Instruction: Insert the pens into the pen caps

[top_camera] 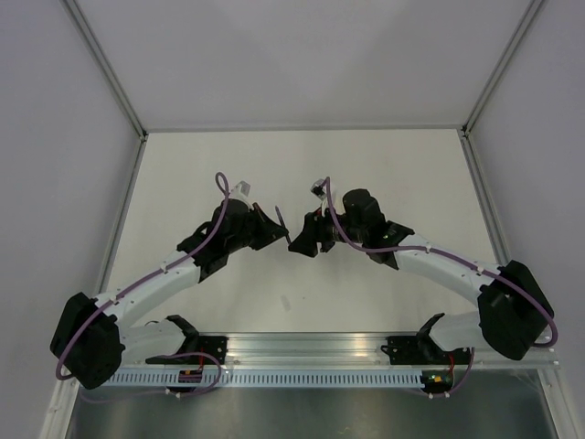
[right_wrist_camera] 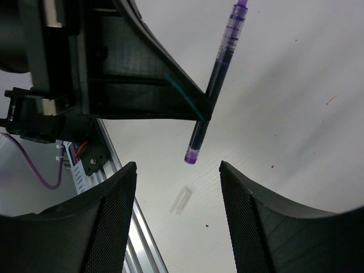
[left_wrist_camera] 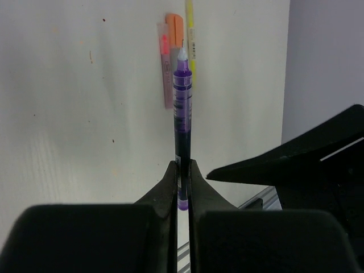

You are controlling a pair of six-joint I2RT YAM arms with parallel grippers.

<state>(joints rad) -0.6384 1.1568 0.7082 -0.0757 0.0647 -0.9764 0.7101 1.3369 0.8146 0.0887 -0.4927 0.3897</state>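
My left gripper (left_wrist_camera: 182,166) is shut on the dark purple pen (left_wrist_camera: 182,108), gripping near its tail end, with its white tip pointing away. In the top view the left gripper (top_camera: 277,227) and right gripper (top_camera: 302,241) meet at the table's middle. My right gripper (right_wrist_camera: 177,168) is open and empty, just below the pen's purple tail (right_wrist_camera: 192,154). On the table past the pen's tip lie a red-pink pen (left_wrist_camera: 166,68), a pale yellow pen (left_wrist_camera: 190,34) and an orange-red pen cap (left_wrist_camera: 175,27), close together.
A small clear plastic tube (right_wrist_camera: 181,200) lies on the white table between the grippers and the near edge. A metal rail (top_camera: 311,352) runs along the near edge. Grey walls enclose the table on three sides.
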